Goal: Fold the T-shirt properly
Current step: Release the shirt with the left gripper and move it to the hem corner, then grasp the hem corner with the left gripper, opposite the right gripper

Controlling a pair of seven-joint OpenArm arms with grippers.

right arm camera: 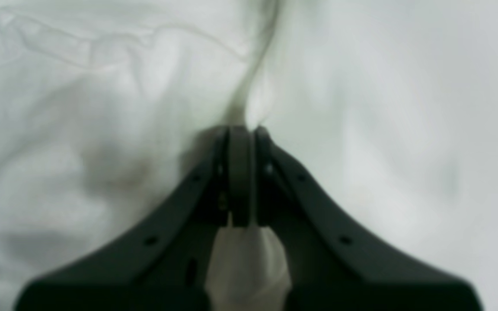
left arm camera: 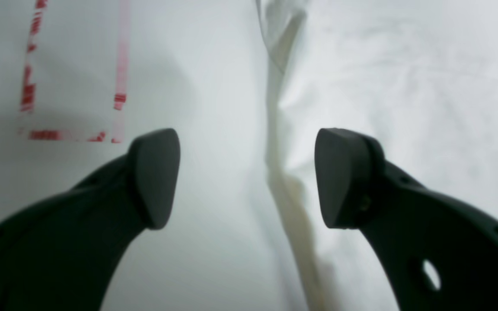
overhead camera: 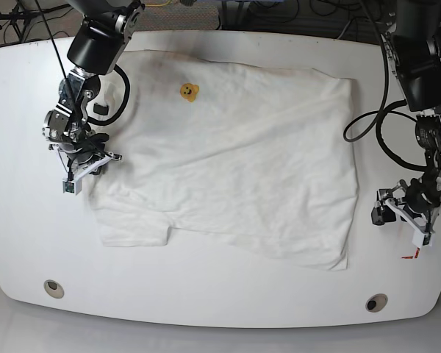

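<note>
Black left gripper (left arm camera: 247,178) hung apart above the white cotton T-shirt's (overhead camera: 235,169) edge on the white desk (overhead camera: 206,294); our right gripper (right arm camera: 241,172) pinched cloth. We judged both should grip before lifting evenly.

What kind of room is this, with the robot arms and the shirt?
Probably a robotics lab or test bench, not a home. Two robot arms work over a white table, where a white T-shirt lies spread. Loose cables run behind the table, and red tape marks are stuck on it.
</note>
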